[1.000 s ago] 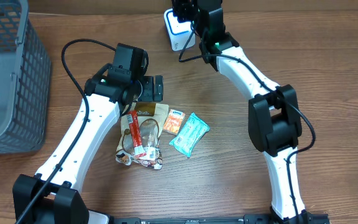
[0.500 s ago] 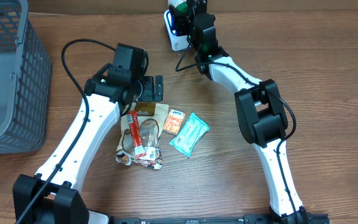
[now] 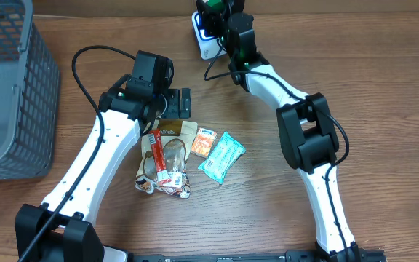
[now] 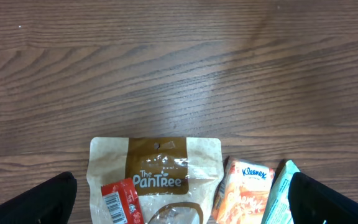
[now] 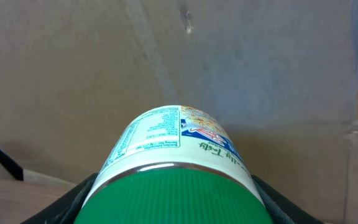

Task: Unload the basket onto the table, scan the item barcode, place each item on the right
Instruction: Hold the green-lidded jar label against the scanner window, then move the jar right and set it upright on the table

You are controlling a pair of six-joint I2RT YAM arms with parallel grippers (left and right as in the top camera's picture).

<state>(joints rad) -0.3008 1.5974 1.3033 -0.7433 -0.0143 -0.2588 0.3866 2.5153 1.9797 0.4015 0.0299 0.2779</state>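
Evidently the task stood at its scanning step. The right gripper (image 5: 173, 202) held a jar (image 5: 178, 140) with a green lid (image 5: 169, 190) at the top centre of the overhead frame, just beside the white scanner (image 3: 203, 42), whose blue light showed. Pick-up and carry were judged complete for this item. What was left was the reading of the barcode itself, and nothing in the views showed whether a reading had registered. No barcode was visible on the jar: the right wrist view showed only a panel of fine print and a coloured picture on the label. The code was therefore judged to lie on a hidden side, possibly toward the scanner, though this could not be confirmed.

In the right wrist view the jar filled the lower centre of the frame, lid toward the camera. The dark fingers (image 5: 67, 205) appeared at the lower left and lower right corners, one closed against each side of the jar. How far down its body they gripped could not be told.

The left gripper (image 4: 185, 202) hung with its fingers spread wide, holding nothing, above a PanTree pouch (image 4: 157, 168). A Kleenex pack (image 4: 244, 186) lay just beside the pouch at the lower right of the left wrist frame. These goods on the table (image 3: 384, 87) were judged not yet scanned.
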